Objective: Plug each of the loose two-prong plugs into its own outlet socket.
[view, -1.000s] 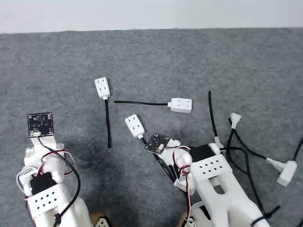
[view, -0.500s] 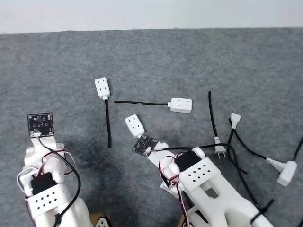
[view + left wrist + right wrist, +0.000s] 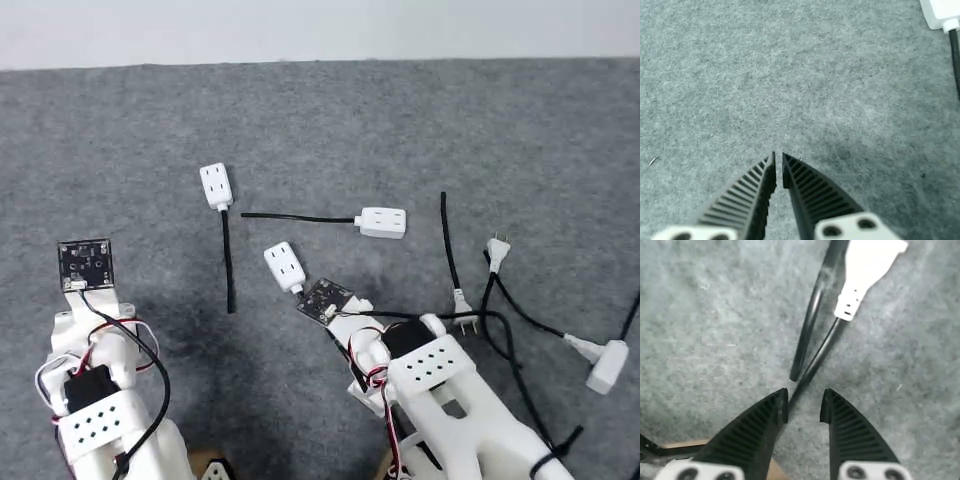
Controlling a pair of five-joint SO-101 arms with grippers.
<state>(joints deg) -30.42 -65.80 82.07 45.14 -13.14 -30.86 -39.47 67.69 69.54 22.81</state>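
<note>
Three white outlet sockets lie on the grey carpet: one far left (image 3: 216, 186), one in the middle (image 3: 283, 267), one to the right (image 3: 382, 222). A loose two-prong plug (image 3: 497, 246) lies at the right, and another plug (image 3: 462, 305) rests beside the right arm. My right gripper (image 3: 804, 401) is open low over the carpet, near a white plug. That plug's black cable (image 3: 817, 362) runs in between the fingertips. My left gripper (image 3: 778, 158) is shut and empty over bare carpet, with a socket's corner (image 3: 941, 13) far off.
Black cables (image 3: 520, 320) tangle at the right, and one drapes across the right arm. A white adapter (image 3: 605, 365) lies near the right edge. A short black cable (image 3: 228, 262) trails from the far left socket. Bare carpet stretches across the back.
The right arm swung left, then came partway back right. The draped cable shifted a little. The left arm kept still.
</note>
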